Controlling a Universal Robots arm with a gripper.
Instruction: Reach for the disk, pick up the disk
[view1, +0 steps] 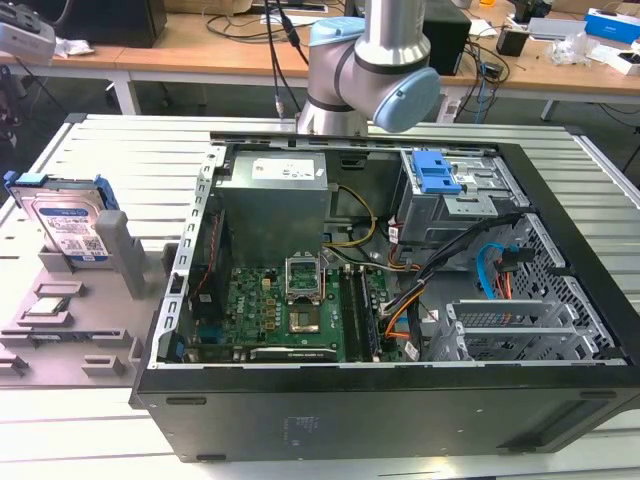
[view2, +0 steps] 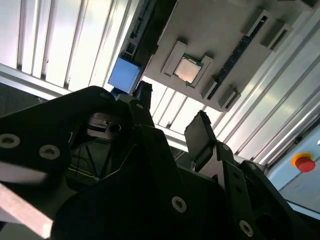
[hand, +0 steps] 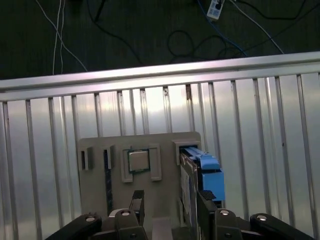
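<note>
The disk (view1: 66, 224) stands on edge in a slot of the grey fixture plate (view1: 105, 330), at the exterior view's left. It is silver-grey with a white-and-blue label and blue side rails. In the first wrist view the disk (hand: 206, 169) appears edge-on, blue rail towards the camera. My gripper (hand: 171, 202) hangs above the fixture, its black fingers spread apart and nothing between them. One fingertip (hand: 205, 201) lines up over the disk. In the second wrist view the gripper (view2: 170, 115) is open, and the disk's blue rail (view2: 125, 75) lies just beyond one finger (view2: 142, 100).
A small square processor chip (hand: 139, 161) sits in a recess of the fixture, beside the disk. An open computer case (view1: 400, 270) with a blue drive-bay latch (view1: 435, 172) takes up the middle of the slatted metal table (view1: 110, 150). A red button (view2: 304, 162) is off the table's side.
</note>
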